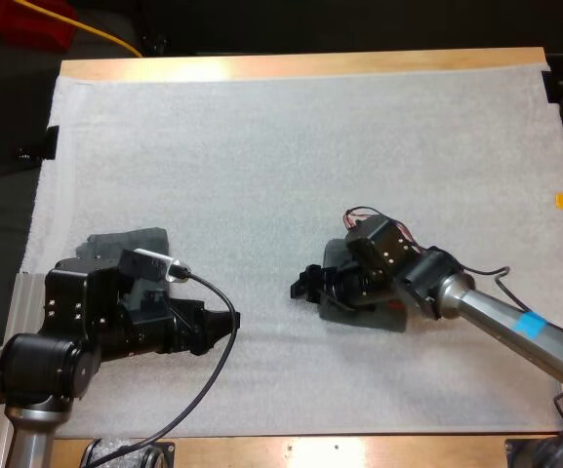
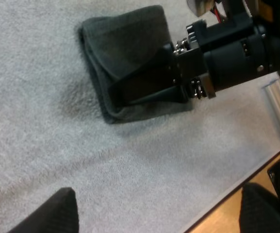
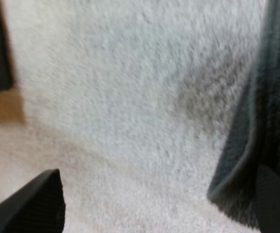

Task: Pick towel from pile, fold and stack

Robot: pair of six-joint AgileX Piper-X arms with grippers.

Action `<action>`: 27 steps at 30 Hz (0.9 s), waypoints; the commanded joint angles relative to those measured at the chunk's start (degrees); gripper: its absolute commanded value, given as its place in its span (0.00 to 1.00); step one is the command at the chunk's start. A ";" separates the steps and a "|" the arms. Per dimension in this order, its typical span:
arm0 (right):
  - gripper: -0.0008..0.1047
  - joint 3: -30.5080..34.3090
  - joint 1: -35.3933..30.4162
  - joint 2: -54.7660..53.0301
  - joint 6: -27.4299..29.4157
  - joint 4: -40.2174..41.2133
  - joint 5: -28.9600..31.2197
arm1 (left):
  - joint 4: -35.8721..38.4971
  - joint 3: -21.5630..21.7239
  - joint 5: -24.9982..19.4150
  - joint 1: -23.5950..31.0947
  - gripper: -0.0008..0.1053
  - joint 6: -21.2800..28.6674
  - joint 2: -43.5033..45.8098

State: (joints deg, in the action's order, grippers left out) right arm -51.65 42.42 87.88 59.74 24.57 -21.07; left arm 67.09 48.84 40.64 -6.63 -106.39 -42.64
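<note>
Looking from the high cam: right arm comes in from the right side w/ the right gripper point(image 1: 301, 286) low over a folded towel point(image 1: 359, 314). The towel sits roughly mid-mat, a bit toward the near-right. Gripper tips poke out just past the towel edge that faces the other arm, and the wrist is over the towel itself.

Left wrist cam has it from the other side. The towel is a tidy dark grey-green rectangle lying flat on the white mat point(image 1: 291, 156), w/ the right gripper lying across one end of it.

Tool state, right: in its own wrist cam the R fingers point(image 3: 38, 204) are spread wide w/ bare mat between them. One finger is right at the towel's edge, can't tell if it's touching tbh. Def not clamped on anything.

Left gripper point(image 1: 232, 324) is at the near-left of the mat, pointing toward the right one, well apart from the folded towel. L fingers point(image 2: 57, 213) are also wide apart, nothing but mat between.

Second towel point(image 1: 130, 244) is on the mat's left side, just beyond the left arm on its far side. It's partly hidden by the arm and looks more rumpled than the folded one. Wooden table point(image 1: 301, 64) edge shows past the mat.
</note>
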 commanded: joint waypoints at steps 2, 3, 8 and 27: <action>0.73 -0.03 -0.07 -2.19 2.05 1.05 1.95 | -0.51 0.14 1.56 0.18 0.63 -0.04 0.16; 0.73 -0.03 -0.07 -2.73 2.16 1.44 2.73 | -0.51 0.14 1.78 0.18 0.63 -0.04 0.16; 0.73 -0.03 -0.07 -5.88 6.20 4.82 7.25 | -0.51 0.14 1.80 0.18 0.63 -0.04 0.16; 0.74 -0.03 -0.07 -8.86 32.88 15.98 22.12 | -0.51 0.14 4.29 0.18 0.63 -0.04 0.16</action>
State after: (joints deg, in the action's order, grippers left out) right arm -51.55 42.42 79.58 91.69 40.76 0.37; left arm 67.09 48.84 44.32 -6.63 -106.39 -42.64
